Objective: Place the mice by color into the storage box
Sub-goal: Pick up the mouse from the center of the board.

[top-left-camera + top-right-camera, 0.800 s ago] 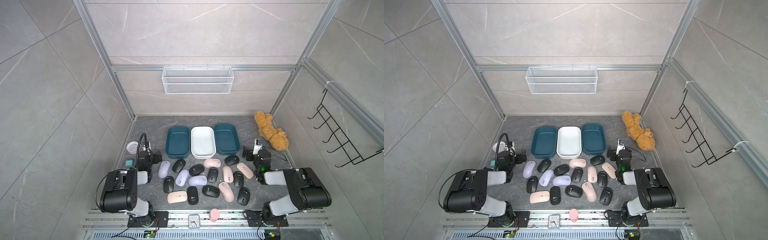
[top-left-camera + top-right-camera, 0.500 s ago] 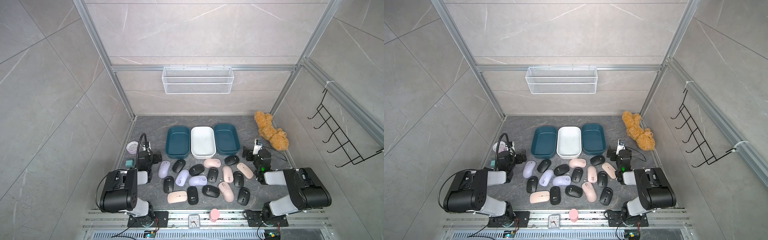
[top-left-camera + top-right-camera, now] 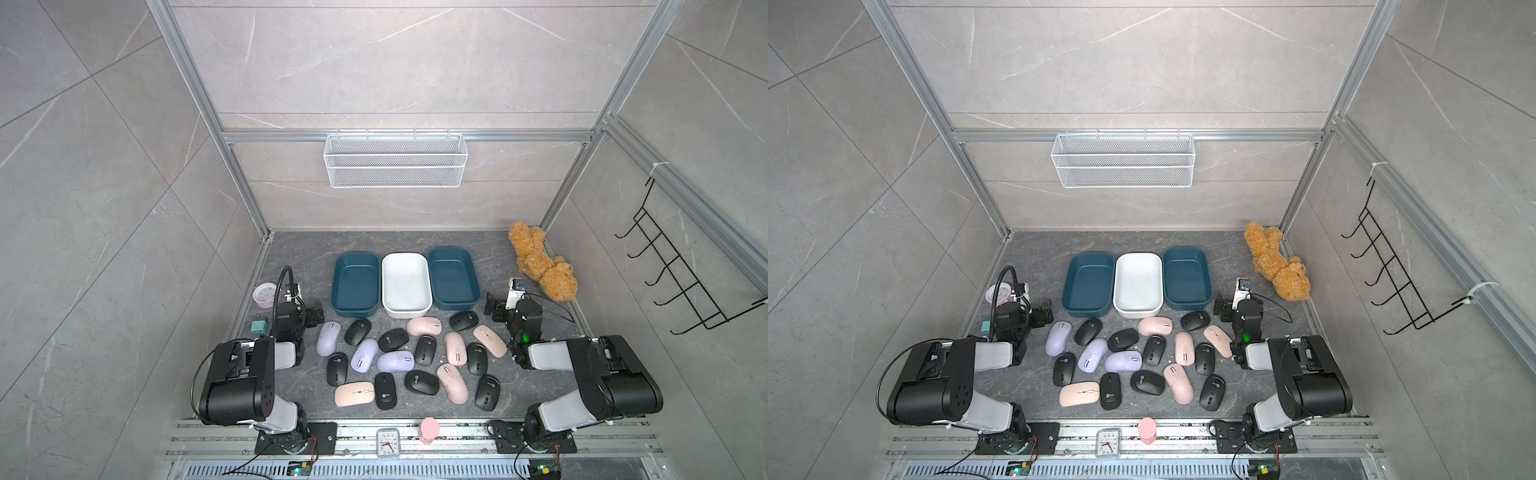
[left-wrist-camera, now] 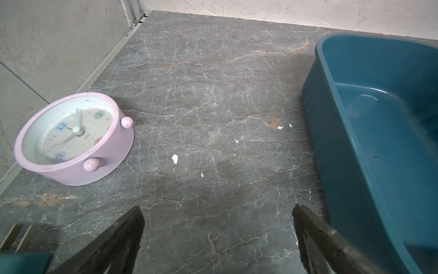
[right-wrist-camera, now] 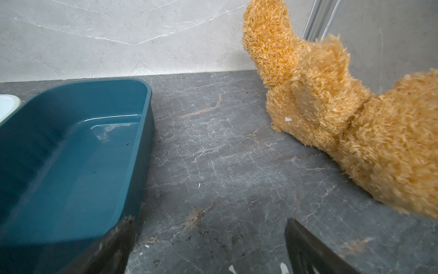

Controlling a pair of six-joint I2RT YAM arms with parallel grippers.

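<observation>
Several black, three lilac and several pale pink mice lie scattered mid-table in both top views, among them a lilac mouse (image 3: 328, 337), a black mouse (image 3: 357, 331) and a pink mouse (image 3: 1155, 325). Behind them stand three empty storage boxes in a row: teal (image 3: 355, 286), white (image 3: 405, 286), teal (image 3: 453, 282). My left gripper (image 3: 316, 313) (image 4: 216, 208) rests low and open by the left teal box (image 4: 379, 118), holding nothing. My right gripper (image 3: 492, 307) (image 5: 211, 220) is open and empty beside the right teal box (image 5: 71, 142).
A lilac-pink alarm clock (image 4: 71, 140) lies by the left wall, with a small teal block (image 3: 258, 326) nearby. A tan plush bear (image 5: 331, 106) sprawls at the back right. A white clock (image 3: 387, 442) and a pink object (image 3: 429, 430) sit on the front rail.
</observation>
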